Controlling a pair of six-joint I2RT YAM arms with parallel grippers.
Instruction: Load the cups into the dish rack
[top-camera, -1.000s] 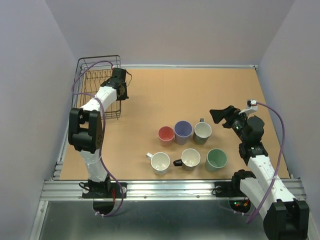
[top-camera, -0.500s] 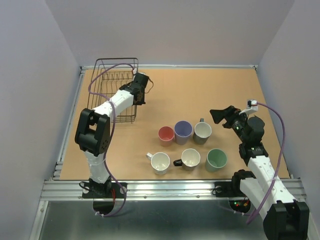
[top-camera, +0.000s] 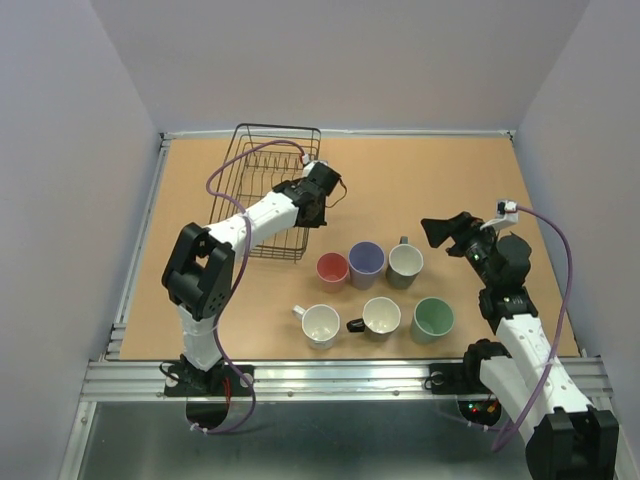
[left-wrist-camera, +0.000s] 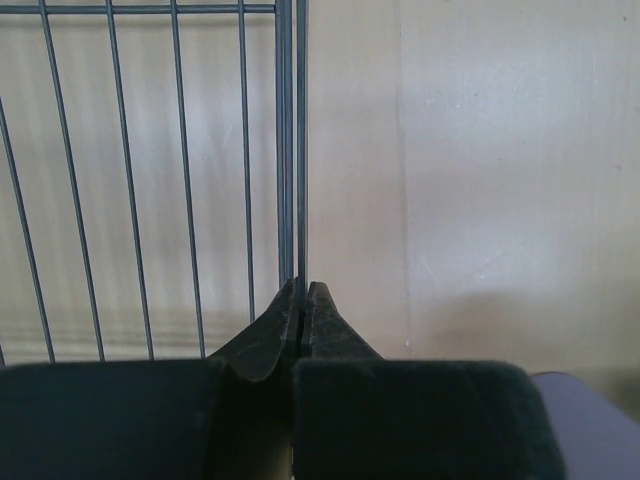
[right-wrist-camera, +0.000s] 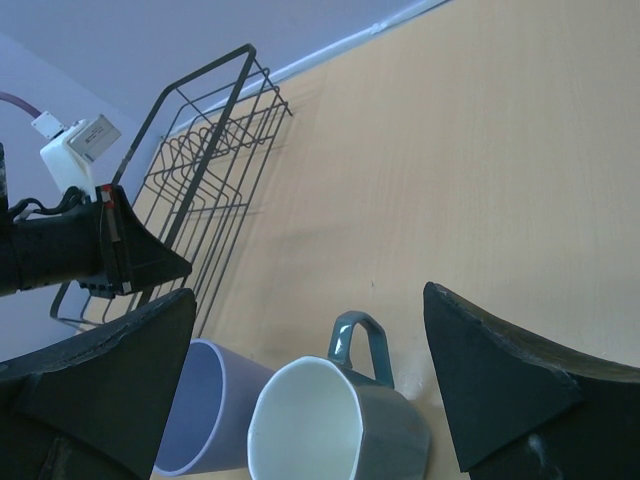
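Now the left gripper, pinched shut on a rim wire of the dish rack, should pull low and level, stopping the rack short of the six cups just to its right, while the right gripper waits agape beside them; a second earlier the rack stood well further left.

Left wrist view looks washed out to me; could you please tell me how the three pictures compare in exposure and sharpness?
Left wrist view: pale, overexposed tan tabletop behind the black wire dish rack, the shut jaws featureless black. Right wrist view: better balanced, strongly tilted, the open jaws dark at the lower corners. Top external view: evenly lit, sharp, only soft shadows.
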